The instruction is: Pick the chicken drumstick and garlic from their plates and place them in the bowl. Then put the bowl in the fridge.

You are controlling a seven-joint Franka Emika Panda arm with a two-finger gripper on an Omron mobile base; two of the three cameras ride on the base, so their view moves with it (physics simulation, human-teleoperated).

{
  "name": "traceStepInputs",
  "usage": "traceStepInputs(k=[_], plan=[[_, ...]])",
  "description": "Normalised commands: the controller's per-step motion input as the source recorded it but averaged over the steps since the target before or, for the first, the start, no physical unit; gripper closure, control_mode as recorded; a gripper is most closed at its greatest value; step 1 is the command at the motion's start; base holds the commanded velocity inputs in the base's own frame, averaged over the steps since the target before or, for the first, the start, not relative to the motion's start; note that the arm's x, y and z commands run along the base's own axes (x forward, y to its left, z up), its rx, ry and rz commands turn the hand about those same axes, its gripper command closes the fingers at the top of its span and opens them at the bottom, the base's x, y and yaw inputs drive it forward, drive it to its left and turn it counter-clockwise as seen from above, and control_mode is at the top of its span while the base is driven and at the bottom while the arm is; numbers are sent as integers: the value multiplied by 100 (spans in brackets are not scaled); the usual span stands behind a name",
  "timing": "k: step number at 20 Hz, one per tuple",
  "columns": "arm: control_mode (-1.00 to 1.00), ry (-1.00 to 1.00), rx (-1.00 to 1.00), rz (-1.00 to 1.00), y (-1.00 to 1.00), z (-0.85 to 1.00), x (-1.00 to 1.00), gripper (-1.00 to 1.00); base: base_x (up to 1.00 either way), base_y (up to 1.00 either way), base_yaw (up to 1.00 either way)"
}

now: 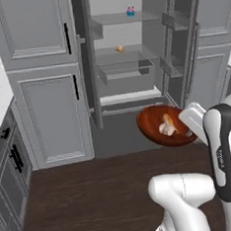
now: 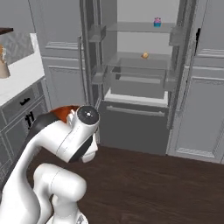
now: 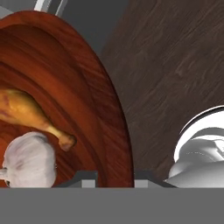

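Observation:
The reddish-brown bowl hangs above the floor in front of the open fridge. My gripper is shut on the bowl's near rim, one fingertip on each side of it. Inside the bowl lie the golden chicken drumstick and the off-white garlic, touching each other; both also show in the left base view, drumstick above garlic. In the right base view my arm hides all but a sliver of the bowl. The plates are out of view.
Both fridge doors stand open. A small pink-and-blue item sits on the top shelf and a small orange one on the shelf below, above a clear drawer. Grey cabinets flank the fridge. A counter runs at left.

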Motion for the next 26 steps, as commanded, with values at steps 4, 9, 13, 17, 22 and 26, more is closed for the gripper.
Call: traceStepInputs(k=[4, 9, 13, 17, 22, 26], plan=[[100, 0, 0, 0, 0, 0, 0, 100, 69, -46, 3], [100, 0, 0, 0, 0, 0, 0, 100, 81, 19, -35], [100, 0, 0, 0, 0, 0, 0, 100, 69, 21, -30], [100, 0, 0, 0, 0, 0, 0, 100, 65, 38, -9], [100, 0, 0, 0, 0, 0, 0, 100, 78, 51, -1], [100, 0, 0, 0, 0, 0, 0, 100, 84, 14, 2]])
